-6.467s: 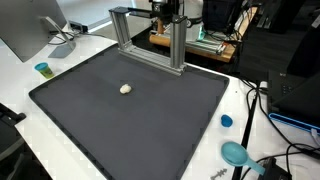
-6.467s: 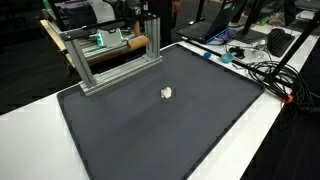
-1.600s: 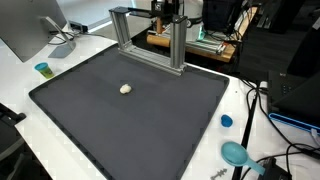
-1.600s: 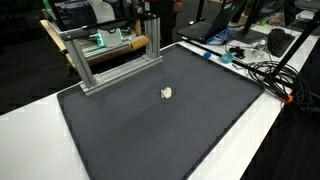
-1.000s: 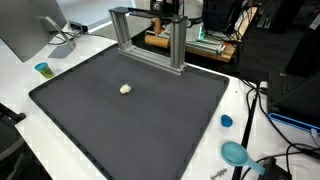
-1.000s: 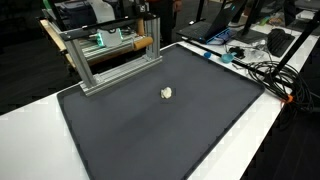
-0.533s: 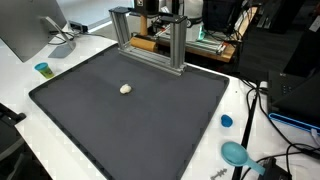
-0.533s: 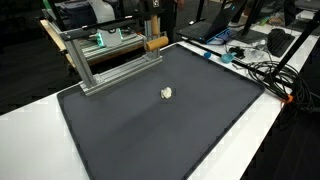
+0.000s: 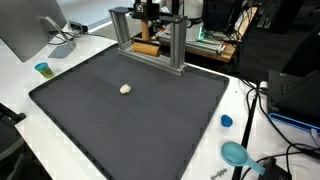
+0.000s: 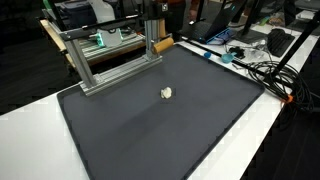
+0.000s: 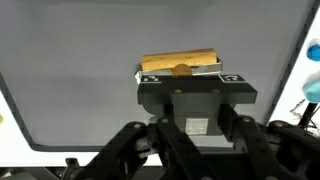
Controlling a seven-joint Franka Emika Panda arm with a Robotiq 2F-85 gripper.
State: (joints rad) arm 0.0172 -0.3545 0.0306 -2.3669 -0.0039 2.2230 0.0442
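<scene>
Gripping wooden roller (image 11: 160,61) | tool (image 11: 181,71) fingertips hidden | metal frame (image 9: 179,48) behind tool

Lit softly from overhead, with faint shadows on the dark mat (image 9: 130,120), greyed by glare in the wrist view behind the dark, blurred gripper (image 11: 180,73) and bright wooden roller (image 11: 185,60).

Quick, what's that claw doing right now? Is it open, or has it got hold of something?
The gripper: closed, holding a wooden roller between its fingers.
</scene>
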